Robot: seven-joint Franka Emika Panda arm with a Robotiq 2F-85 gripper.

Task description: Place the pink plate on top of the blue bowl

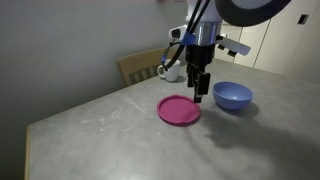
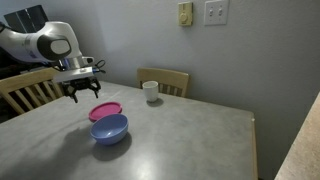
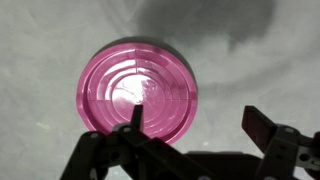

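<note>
The pink plate (image 1: 179, 110) (image 2: 105, 110) (image 3: 138, 90) lies flat on the grey table. The blue bowl (image 1: 232, 96) (image 2: 110, 128) stands upright beside it, apart from it in one exterior view and overlapping it from the camera's angle in the other; the wrist view does not show the bowl. My gripper (image 1: 201, 92) (image 2: 83, 93) (image 3: 195, 122) hangs open well above the plate's edge on the bowl's side. One finger (image 3: 136, 118) is over the plate, the other finger (image 3: 257, 125) over bare table. Nothing is between them.
A white mug (image 1: 170, 71) (image 2: 151, 91) stands near the table's far edge. A wooden chair (image 1: 140, 66) (image 2: 165, 80) is behind it, and another chair (image 2: 25, 90) is beside the arm. The grey table (image 1: 120, 135) (image 2: 190, 140) extends widely around.
</note>
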